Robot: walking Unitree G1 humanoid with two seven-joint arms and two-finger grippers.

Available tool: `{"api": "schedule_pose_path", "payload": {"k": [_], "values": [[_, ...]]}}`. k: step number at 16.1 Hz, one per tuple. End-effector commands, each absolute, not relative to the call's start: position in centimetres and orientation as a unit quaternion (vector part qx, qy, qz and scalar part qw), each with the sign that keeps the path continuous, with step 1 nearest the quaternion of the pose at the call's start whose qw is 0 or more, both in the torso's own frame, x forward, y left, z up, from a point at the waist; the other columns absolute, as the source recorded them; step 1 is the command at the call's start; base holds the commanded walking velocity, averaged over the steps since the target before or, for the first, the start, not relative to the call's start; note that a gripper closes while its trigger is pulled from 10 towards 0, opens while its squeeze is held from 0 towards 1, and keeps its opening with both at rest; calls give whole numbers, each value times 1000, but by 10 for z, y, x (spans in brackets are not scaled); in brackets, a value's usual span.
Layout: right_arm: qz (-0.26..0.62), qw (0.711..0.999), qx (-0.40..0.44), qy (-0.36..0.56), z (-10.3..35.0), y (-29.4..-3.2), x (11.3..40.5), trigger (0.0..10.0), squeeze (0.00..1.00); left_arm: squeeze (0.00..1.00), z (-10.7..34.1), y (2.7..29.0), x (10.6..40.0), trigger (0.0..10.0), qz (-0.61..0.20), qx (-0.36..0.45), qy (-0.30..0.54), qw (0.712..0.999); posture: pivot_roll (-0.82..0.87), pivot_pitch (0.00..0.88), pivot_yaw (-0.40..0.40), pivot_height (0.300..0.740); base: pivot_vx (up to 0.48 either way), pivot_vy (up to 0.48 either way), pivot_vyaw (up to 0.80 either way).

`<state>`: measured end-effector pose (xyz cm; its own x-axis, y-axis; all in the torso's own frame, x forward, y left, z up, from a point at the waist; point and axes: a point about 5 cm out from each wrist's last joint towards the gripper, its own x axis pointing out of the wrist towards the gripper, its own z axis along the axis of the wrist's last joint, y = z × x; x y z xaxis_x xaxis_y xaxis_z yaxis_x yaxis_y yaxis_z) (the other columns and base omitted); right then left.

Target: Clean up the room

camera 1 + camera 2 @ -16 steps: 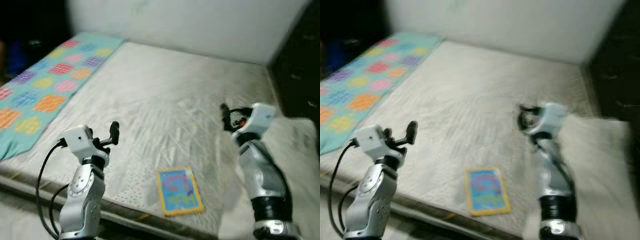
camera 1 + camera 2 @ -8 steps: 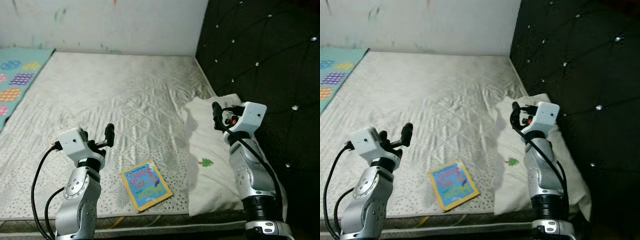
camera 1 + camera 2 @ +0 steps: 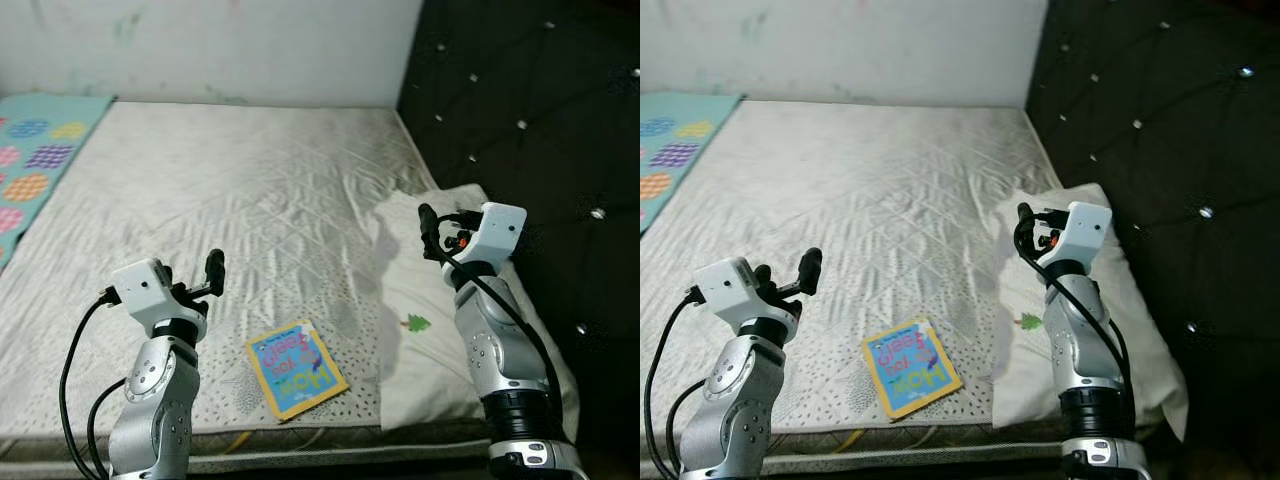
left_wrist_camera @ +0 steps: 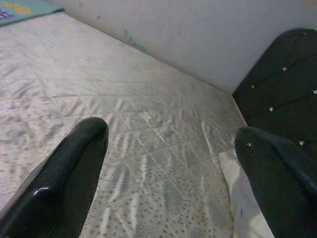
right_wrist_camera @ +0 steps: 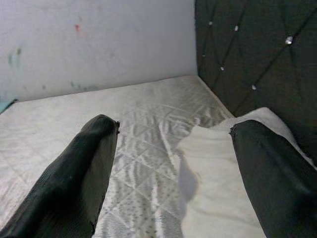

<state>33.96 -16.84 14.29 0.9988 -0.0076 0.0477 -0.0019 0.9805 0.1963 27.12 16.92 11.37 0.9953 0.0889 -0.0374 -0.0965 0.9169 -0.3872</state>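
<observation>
View swung right over the last second, from the colourful blanket side to the headboard (image 3: 520, 110) end; the things themselves didn't move. Book (image 3: 296, 368) lay near the mattress (image 3: 250, 190) front edge, just beside the pillow (image 3: 430, 340). Left gripper (image 3: 205, 275) and right gripper (image 3: 432, 232) hovered spread, empty. Likely book pickup next.

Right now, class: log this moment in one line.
left gripper open, raised | right gripper open over pillow | book on mattress

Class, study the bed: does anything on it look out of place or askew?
Yes. A children's book lies crooked near the mattress foot edge, beside the white pillow. The yellow streak just below the edge is only part of the mattress's pattern. Both grippers, left and right, hover with jaws open, holding nothing.
</observation>
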Motion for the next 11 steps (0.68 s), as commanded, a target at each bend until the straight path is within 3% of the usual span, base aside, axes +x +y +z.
{"api": "schedule_pose_path", "payload": {"k": [1,4,8,11], "values": [[2,995,94,-30,148,-168,342,10000,0,0,115,169,271,10000,50,-201,6,978,-41,14,-32,740,0,0,-800],[1,995,92,-32,150,-168,343,10000,0,0,115,169,270,10000,49,-199,8,979,-41,14,-32,740,0,0,-800],[2,995,92,-35,151,-169,344,10000,0,0,117,167,270,10000,46,-200,7,979,-41,10,-36,740,0,-480,-703],[3,995,92,-37,151,-168,345,10000,0,0,117,168,270,10000,47,-203,3,978,-41,10,-36,740,0,-209,0]]}}
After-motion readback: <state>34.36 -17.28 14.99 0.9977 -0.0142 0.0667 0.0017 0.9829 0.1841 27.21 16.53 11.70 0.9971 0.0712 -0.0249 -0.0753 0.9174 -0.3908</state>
